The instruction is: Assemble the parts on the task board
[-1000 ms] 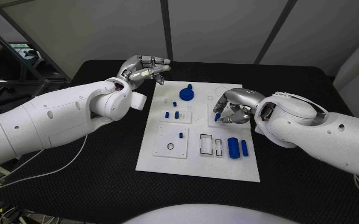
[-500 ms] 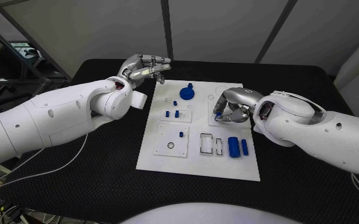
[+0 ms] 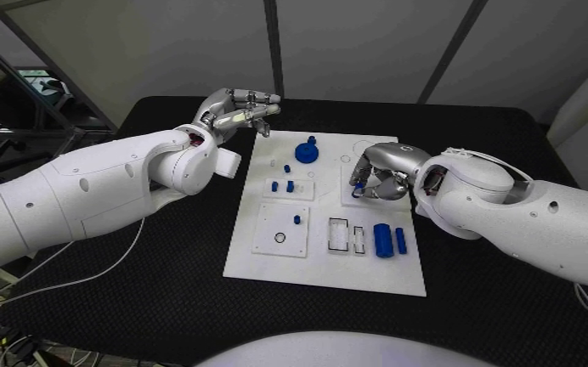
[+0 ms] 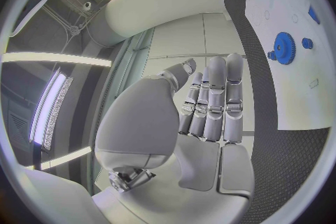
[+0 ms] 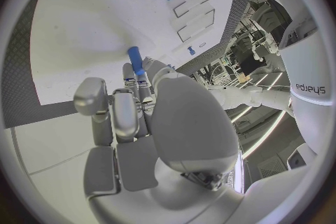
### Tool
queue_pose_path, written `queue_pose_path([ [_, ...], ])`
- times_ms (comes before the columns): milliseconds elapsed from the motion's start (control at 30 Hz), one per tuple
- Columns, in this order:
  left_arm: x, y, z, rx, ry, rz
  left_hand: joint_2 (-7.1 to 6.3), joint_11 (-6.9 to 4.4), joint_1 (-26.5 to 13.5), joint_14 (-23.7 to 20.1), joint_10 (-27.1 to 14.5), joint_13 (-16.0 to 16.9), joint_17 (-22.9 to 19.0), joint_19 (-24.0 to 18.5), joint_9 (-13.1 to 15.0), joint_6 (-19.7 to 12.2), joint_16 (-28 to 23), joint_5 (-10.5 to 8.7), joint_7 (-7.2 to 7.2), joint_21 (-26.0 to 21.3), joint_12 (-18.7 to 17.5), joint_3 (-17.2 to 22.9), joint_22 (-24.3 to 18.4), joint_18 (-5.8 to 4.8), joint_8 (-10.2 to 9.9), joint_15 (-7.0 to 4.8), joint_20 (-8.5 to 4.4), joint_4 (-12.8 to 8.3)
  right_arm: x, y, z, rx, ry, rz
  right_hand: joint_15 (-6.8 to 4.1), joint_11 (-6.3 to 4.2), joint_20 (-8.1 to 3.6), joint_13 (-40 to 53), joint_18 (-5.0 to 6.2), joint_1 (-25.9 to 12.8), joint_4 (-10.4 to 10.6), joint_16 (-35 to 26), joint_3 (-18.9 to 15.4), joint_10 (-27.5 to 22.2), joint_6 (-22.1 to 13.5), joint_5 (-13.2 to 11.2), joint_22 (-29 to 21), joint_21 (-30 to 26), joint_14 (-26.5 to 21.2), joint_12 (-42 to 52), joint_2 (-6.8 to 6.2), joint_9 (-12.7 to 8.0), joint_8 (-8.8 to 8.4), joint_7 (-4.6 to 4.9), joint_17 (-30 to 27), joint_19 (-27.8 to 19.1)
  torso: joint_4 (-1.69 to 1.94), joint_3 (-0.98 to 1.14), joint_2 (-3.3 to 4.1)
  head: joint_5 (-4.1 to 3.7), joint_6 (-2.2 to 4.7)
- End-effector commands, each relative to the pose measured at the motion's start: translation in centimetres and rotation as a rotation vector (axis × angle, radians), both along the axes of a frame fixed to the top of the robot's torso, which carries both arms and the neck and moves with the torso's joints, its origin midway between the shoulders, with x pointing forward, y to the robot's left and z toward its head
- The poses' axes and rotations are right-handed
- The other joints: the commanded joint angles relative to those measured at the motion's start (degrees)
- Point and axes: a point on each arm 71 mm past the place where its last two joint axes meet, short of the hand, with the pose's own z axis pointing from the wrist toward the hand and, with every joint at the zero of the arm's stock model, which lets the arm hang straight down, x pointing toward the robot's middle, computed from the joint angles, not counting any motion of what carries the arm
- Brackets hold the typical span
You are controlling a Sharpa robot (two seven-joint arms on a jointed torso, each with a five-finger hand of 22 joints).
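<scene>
While the right hand [image 3: 382, 178] pinches a small blue peg [image 5: 136, 60] in its fingers just above the board [image 3: 325, 269], a tilt could jam or drop it; the left hand [image 3: 235, 112] hovers empty, fingers loosely curled.

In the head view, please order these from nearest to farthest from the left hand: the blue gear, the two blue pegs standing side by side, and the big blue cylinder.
Measured from the left hand:
1. Blue gear, at the board's far end, just right of the hand.
2. Two blue pegs, on the board's left side, nearer the robot.
3. Big blue cylinder, at the board's near right.
</scene>
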Motion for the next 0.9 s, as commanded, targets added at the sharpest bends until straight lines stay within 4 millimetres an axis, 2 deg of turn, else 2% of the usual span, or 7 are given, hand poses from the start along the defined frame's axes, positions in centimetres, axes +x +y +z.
queue_pose_path([
  [33, 0.0, -0.2, 0.1, -0.007, 0.003, -0.015, 0.39, -0.12, 0.05, -0.26, -0.45, 0.05, -0.07, -0.21, 0.02, -0.34, -0.07, -0.06, 0.17, -0.29, 0.36, -0.35, -0.1, -0.96, -0.25, 0.08, 0.08, 0.03, -0.1, 0.1, 0.0, -0.019, -0.017, 0.002, -0.33, -0.03, 0.06, 0.05, -0.72, 0.4, -0.11, 0.39, 0.8, 0.62, 0.41, -0.09, 0.1, 0.42, 1.95, -0.55, -0.27, -0.11, -0.07, 0.09, 0.09, 0.34, -0.07, 0.03, 0.02, -0.13, 0.18],
  [200, 0.1, -0.1, 0.0, -0.006, 0.004, -0.014, 0.4, -0.11, 0.03, -0.27, -0.47, 0.05, -0.08, -0.21, 0.02, -0.34, -0.07, -0.07, 0.18, -0.3, 0.38, -0.38, -0.11, -0.96, -0.24, 0.08, 0.09, 0.04, -0.5, 0.2, 0.4, 0.006, -0.039, 0.01, -0.33, -0.06, 0.06, 0.07, -0.76, 0.37, -0.23, 0.47, 1.33, 0.9, 0.64, -0.26, 0.35, 0.61, 1.94, -0.83, -0.34, -0.12, -0.1, 0.08, 0.14, 0.43, -0.07, 0.11, 0.07, -0.28, 0.49],
  [300, 0.1, -0.1, 0.0, -0.006, 0.005, -0.013, 0.4, -0.1, 0.0, -0.28, -0.49, 0.05, -0.1, -0.21, 0.02, -0.36, -0.06, -0.07, 0.2, -0.31, 0.39, -0.41, -0.11, -0.96, -0.24, 0.09, 0.09, 0.06, -0.7, 0.2, 0.7, 0.021, -0.052, 0.013, -0.36, -0.11, 0.04, 0.09, -0.8, 0.54, -0.48, 0.61, 1.87, 1.14, 0.83, -0.38, 0.59, 0.79, 1.96, -1.05, -0.34, -0.12, -0.12, 0.04, 0.29, 0.52, 0.02, 0.02, 0.0, -0.4, 0.51],
  [433, 0.1, -0.1, 0.0, -0.005, 0.006, -0.013, 0.4, -0.1, 0.0, -0.28, -0.49, 0.05, -0.1, -0.21, 0.02, -0.36, -0.06, -0.07, 0.2, -0.31, 0.39, -0.41, -0.11, -0.96, -0.24, 0.09, 0.09, 0.06, -1.2, 0.2, 1.3, 0.057, -0.071, 0.011, -0.34, -0.07, 0.01, 0.11, -0.86, 0.79, -1.04, 0.9, 3.1, 1.47, 0.96, -1.2, 1.02, 1.14, 2.01, -1.61, -0.42, -0.19, -0.32, 0.11, 0.6, 0.66, 0.11, 0.05, 0.03, -0.36, 0.61],
  [567, 0.1, -0.1, -0.1, -0.005, 0.007, -0.012, 0.4, -0.1, 0.0, -0.28, -0.49, 0.05, -0.1, -0.21, 0.02, -0.36, -0.06, -0.07, 0.2, -0.31, 0.39, -0.41, -0.11, -0.96, -0.24, 0.09, 0.09, 0.06, -1.7, 0.4, 2.0, 0.088, -0.093, 0.014, -0.33, -0.05, 0.03, 0.13, -0.91, 0.84, -1.35, 1.01, 3.72, 1.61, 1.03, -1.48, 1.3, 1.36, 2.01, -1.9, -0.53, -0.23, -0.42, 0.13, 0.69, 0.75, 0.0, 0.03, -0.01, -0.27, 0.7],
  [900, 0.1, -0.2, -0.2, -0.006, 0.008, -0.014, 0.4, -0.1, 0.0, -0.28, -0.49, 0.05, -0.1, -0.21, 0.02, -0.36, -0.06, -0.07, 0.2, -0.31, 0.39, -0.41, -0.11, -0.96, -0.24, 0.09, 0.09, 0.06, -3.2, 2.1, 4.2, 0.17, -0.12, 0.063, -0.34, -0.06, 0.03, 0.17, -1.01, 0.91, -1.75, 1.31, 4.41, 1.87, 1.2, -1.42, 1.87, 1.78, 2.08, -2.17, -0.69, -0.24, -0.48, 0.14, 1.08, 1.0, 0.09, -0.04, 0.02, 0.05, 0.58],
])
